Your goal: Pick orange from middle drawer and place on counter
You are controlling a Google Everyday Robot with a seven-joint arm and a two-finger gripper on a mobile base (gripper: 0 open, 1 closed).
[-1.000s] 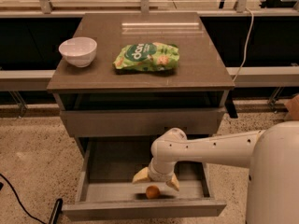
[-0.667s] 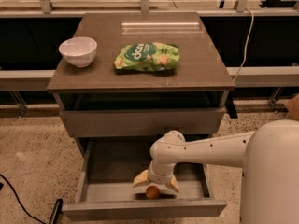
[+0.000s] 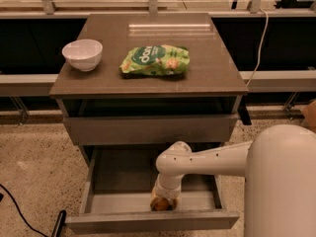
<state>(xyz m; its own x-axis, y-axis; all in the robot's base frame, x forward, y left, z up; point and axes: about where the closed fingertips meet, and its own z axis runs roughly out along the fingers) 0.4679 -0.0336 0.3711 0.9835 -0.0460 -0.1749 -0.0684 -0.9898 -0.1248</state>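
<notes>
While end effector [image 3: 164, 199] sits low in middle drawer [image 3: 148, 221], right over orange [image 3: 158, 205] by drawer's front wall, grip state cannot tell. Risk: smooth round orange squirts sideways along drawer front if pinch off-centre; arm [image 3: 212, 159] may clip closed drawer front [image 3: 123, 130] above middle drawer on lift. Table [image 3: 207, 68], above drawer, is destination.

lighting: warm, dim, indoor. glare: pale streak across the far end of the tabletop [image 3: 170, 27]. shadows: deep under the tabletop overhang and inside the middle drawer [image 3: 148, 221], where the gripper [image 3: 164, 201] sits by the front wall, dimly lit.
</notes>
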